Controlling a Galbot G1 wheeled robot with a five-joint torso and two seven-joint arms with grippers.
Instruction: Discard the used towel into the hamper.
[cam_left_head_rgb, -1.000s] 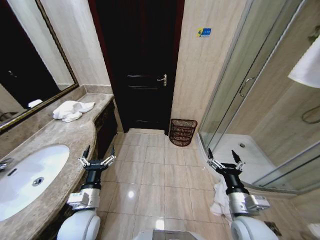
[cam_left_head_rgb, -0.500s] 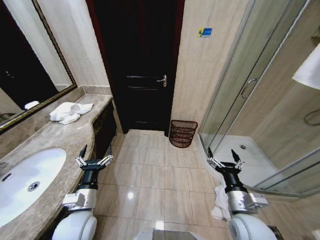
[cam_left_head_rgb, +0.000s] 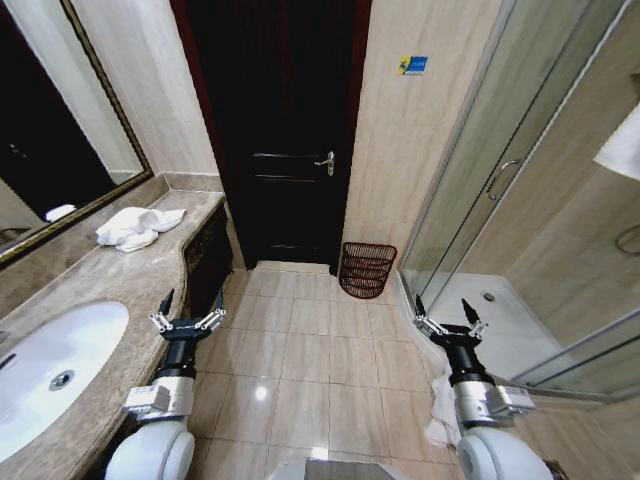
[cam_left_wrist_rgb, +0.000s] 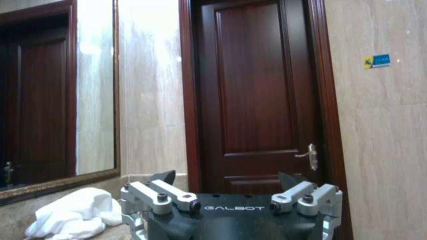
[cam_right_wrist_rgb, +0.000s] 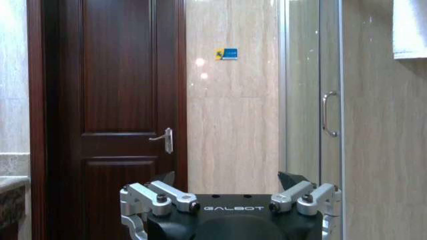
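Head view: both grippers, left (cam_left_head_rgb: 187, 312) and right (cam_left_head_rgb: 447, 317), spread wide and empty; towel (cam_left_head_rgb: 135, 226) ahead of left, hamper (cam_left_head_rgb: 366, 269) between them, unreached.

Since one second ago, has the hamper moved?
No. The hamper still stands against the wall right of the door; the whole view shifted slightly, so the camera moved.

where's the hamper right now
In the head view the hamper stands on the tiled floor against the wall, just right of the dark door and left of the glass shower enclosure.
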